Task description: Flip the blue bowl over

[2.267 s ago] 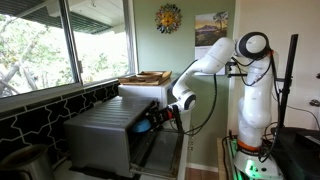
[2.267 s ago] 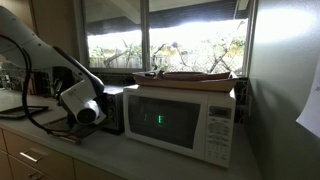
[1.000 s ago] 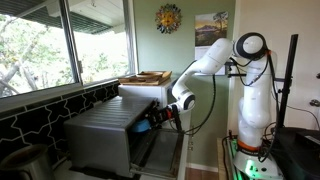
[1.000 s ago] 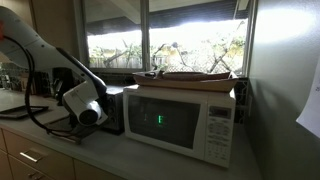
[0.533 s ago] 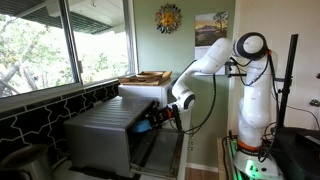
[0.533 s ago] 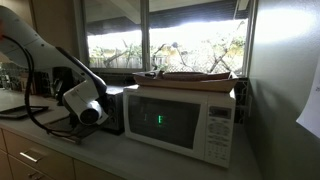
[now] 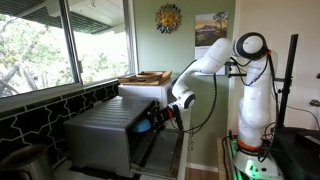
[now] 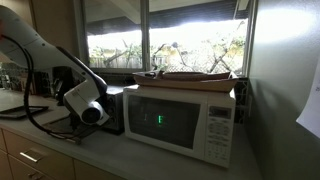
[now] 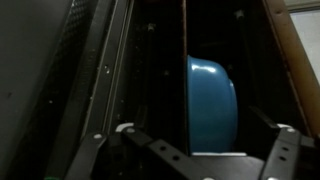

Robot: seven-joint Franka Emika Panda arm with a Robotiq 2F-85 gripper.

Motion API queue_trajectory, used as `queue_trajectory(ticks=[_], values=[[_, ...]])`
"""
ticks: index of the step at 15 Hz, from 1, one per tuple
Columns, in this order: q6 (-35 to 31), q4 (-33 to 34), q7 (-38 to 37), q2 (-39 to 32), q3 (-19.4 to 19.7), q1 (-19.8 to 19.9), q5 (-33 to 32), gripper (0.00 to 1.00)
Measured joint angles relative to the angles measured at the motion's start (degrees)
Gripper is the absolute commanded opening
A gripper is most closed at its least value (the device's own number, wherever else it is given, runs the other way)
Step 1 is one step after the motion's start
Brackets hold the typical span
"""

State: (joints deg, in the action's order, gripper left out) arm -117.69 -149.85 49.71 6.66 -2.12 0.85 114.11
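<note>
Taken left to right in an exterior view: grey metal appliance (image 7: 105, 135) under the window, then the blue bowl (image 7: 143, 124) at the appliance's dark open side, then the gripper (image 7: 158, 117) just beside that bowl, then the white arm (image 7: 215, 55) curving up and away from the appliance.

Barely moved over the last couple of seconds. Crept only a touch nearer the appliance, to judge by the wrist housing (image 8: 88, 110) in an exterior view, left of the white microwave (image 8: 185, 122). Reads as a slow final approach, not yet a grasp.

From the wrist view, again left to right: grey flank of the appliance, dark rails inside it, then the bowl (image 9: 212, 105) seen edge-on, flat rim side toward the appliance's flank and rounded back toward a brown edge (image 9: 290, 60). Impossible to say from this whether upright or tipped, with the wrist camera possibly rolled.

Spread wide and holding nothing: one finger (image 9: 122, 130) low on the appliance-flank side, its partner low on the far side, bowl ahead in the gap, apparently untouched.

Flip not yet begun, by this reckoning. Next calls for easing in over the rim, pinching it, then rolling the wrist. Tight quarters inside the appliance, so some risk of clipping the rails or nudging the bowl deeper.
</note>
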Motion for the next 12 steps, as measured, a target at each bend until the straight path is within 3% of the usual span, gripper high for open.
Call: queue_trajectory(ticks=[5,6,10,12], values=[[0.1,0.2,-0.1,0.9,0.2,0.2,-0.6,0.27],[0.1,0.2,-0.2,1.2,0.3,0.2,-0.8,0.25],[0.1,0.2,-0.3,1.5,0.3,0.3,-2.0,0.25],[0.1,0.2,-0.6,1.6,0.3,0.4,-2.8,0.55]])
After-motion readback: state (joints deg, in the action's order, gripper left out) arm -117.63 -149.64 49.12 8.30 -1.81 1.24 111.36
